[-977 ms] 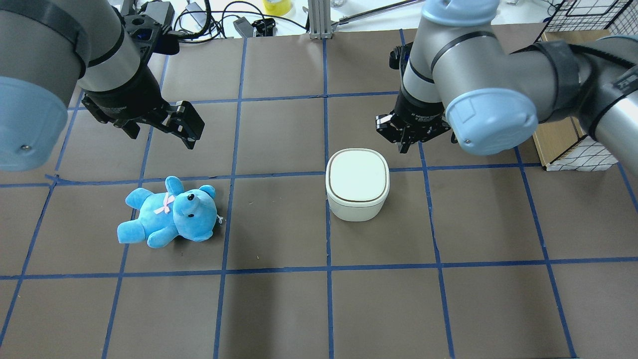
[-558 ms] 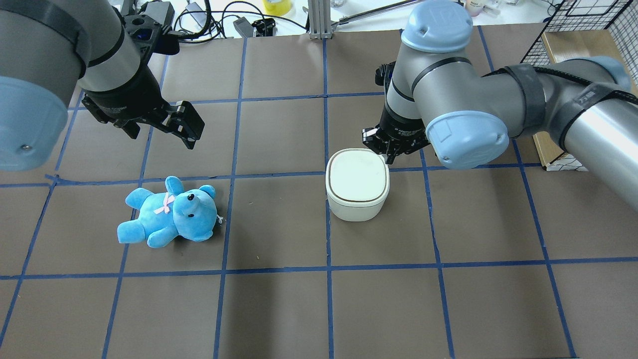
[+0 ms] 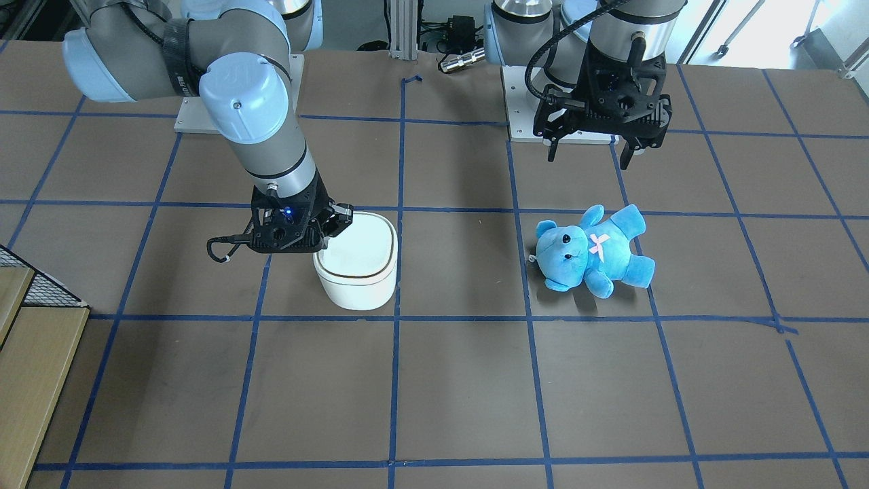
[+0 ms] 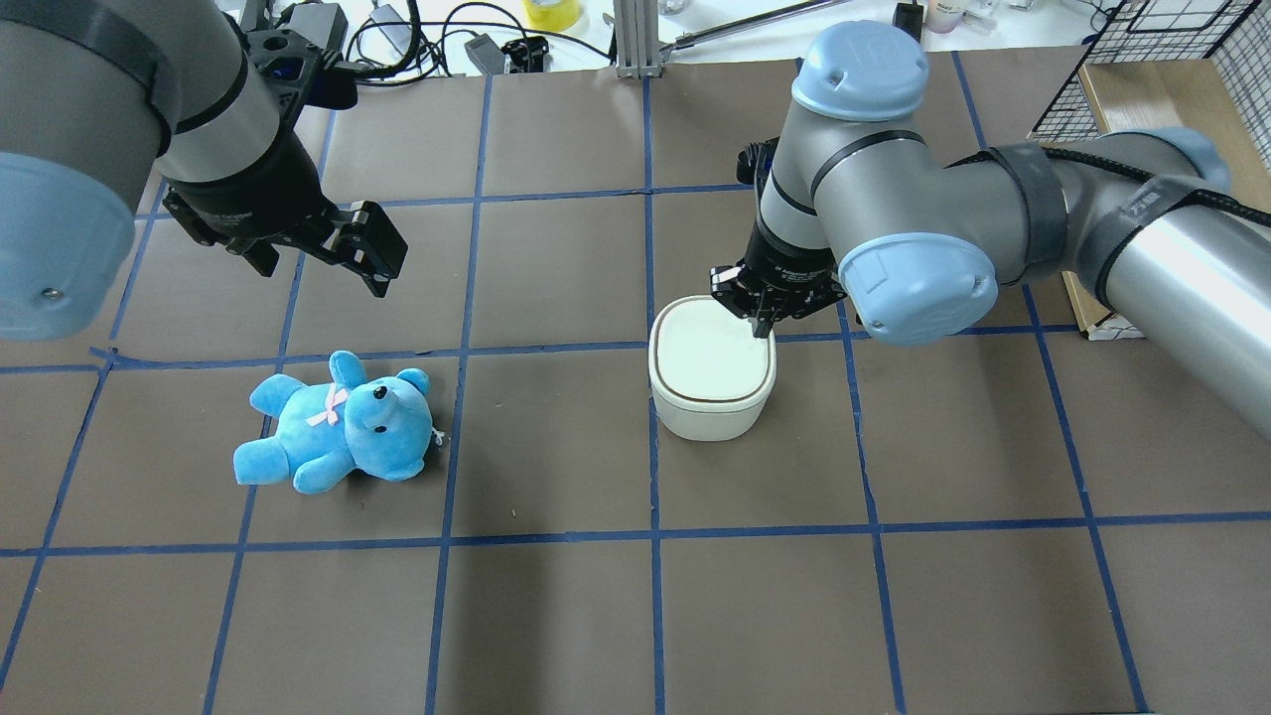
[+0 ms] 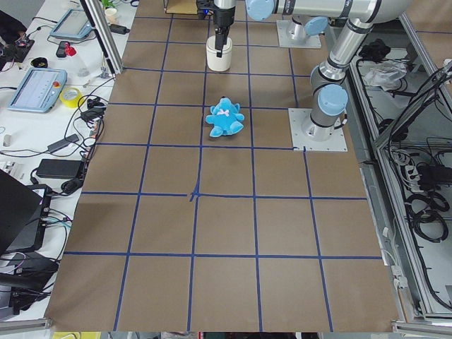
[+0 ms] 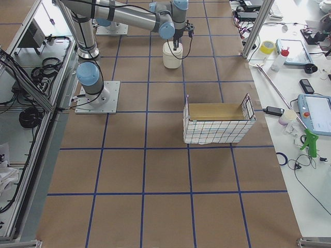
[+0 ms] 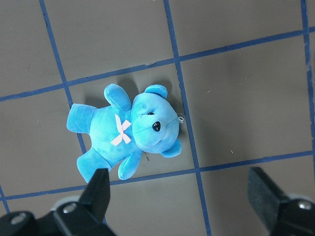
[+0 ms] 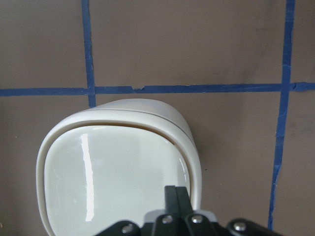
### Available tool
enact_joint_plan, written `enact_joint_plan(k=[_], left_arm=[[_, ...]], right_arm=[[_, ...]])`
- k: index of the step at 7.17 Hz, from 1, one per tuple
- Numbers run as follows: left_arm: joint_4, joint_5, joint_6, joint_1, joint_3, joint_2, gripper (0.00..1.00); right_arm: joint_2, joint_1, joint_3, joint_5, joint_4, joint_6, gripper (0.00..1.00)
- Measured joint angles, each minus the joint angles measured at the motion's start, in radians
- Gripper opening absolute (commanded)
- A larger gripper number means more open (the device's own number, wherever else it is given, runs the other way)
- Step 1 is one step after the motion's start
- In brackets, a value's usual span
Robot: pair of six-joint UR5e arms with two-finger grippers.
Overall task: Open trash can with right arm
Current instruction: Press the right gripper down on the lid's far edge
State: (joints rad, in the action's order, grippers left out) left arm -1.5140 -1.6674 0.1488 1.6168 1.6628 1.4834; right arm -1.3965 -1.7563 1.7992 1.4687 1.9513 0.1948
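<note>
The white trash can (image 4: 710, 382) stands near the table's middle with its flat lid (image 4: 707, 348) down. It also shows in the front view (image 3: 356, 278) and the right wrist view (image 8: 113, 182). My right gripper (image 4: 763, 324) is shut with its fingertips together, just over the lid's far right corner. The right wrist view shows the closed fingers (image 8: 176, 195) above the lid's edge. In the front view the right gripper (image 3: 334, 226) shows its blue light. My left gripper (image 4: 369, 248) is open and empty, high above the table's left side.
A blue teddy bear (image 4: 338, 424) lies on the table to the left of the can, below my left gripper (image 7: 182, 196), and it also shows in the left wrist view (image 7: 130, 130). A wire-walled wooden box (image 4: 1142, 89) stands at the far right. Cables and tools lie beyond the back edge.
My right arm has swung left and toward the can. Its shut gripper has moved from beside the can's far right to over the lid's corner. The left arm has not moved.
</note>
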Motion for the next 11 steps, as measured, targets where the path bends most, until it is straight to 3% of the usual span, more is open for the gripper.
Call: enact_joint_plan(k=[11], left_arm=[[0.0, 0.0, 0.0, 0.0, 0.0, 0.0, 1.0]], right_arm=[[0.02, 0.0, 0.012, -0.018, 0.005, 0.0, 0.0]])
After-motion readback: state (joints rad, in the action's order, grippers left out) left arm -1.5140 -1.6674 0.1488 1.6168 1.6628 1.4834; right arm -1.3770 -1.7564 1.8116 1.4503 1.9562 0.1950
